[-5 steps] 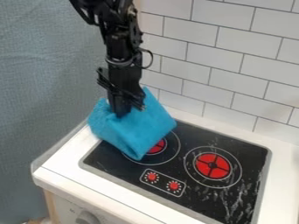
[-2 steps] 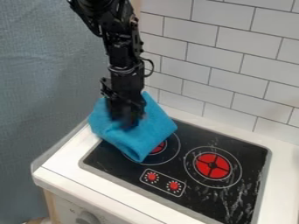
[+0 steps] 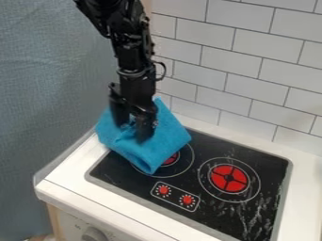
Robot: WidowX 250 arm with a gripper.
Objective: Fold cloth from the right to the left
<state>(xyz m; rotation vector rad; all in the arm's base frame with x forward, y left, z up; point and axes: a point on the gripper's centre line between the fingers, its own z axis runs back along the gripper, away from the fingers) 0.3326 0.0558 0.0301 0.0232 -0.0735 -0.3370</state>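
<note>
At the near edge, low on the left, we saw a knob (image 3: 94, 234) on the front of a toy stove. Above it ran the white counter (image 3: 69, 174), with a black hob (image 3: 207, 204) set into it. Two red dials (image 3: 175, 195) sat near the hob's front edge, and behind them, to the right, was a red burner (image 3: 229, 179). The blue cloth (image 3: 144, 153) lay bunched over the hob's left rear corner and the counter beside it, partly hiding a second burner (image 3: 170, 159).

Over the cloth hung the black gripper (image 3: 132, 128), its jaws spread, with blue showing between them. We could not tell how firmly the tips touched the fabric. We judged the fold largely made, so the danger lay in leaving it: a tip caught in the pile could have lifted the top layer and undone the fold, and a sideways drag could have pulled the cloth off the counter's left edge.

Farther back stood a white tiled wall (image 3: 242, 84), and to the left hung a grey-blue curtain (image 3: 50, 94).
</note>
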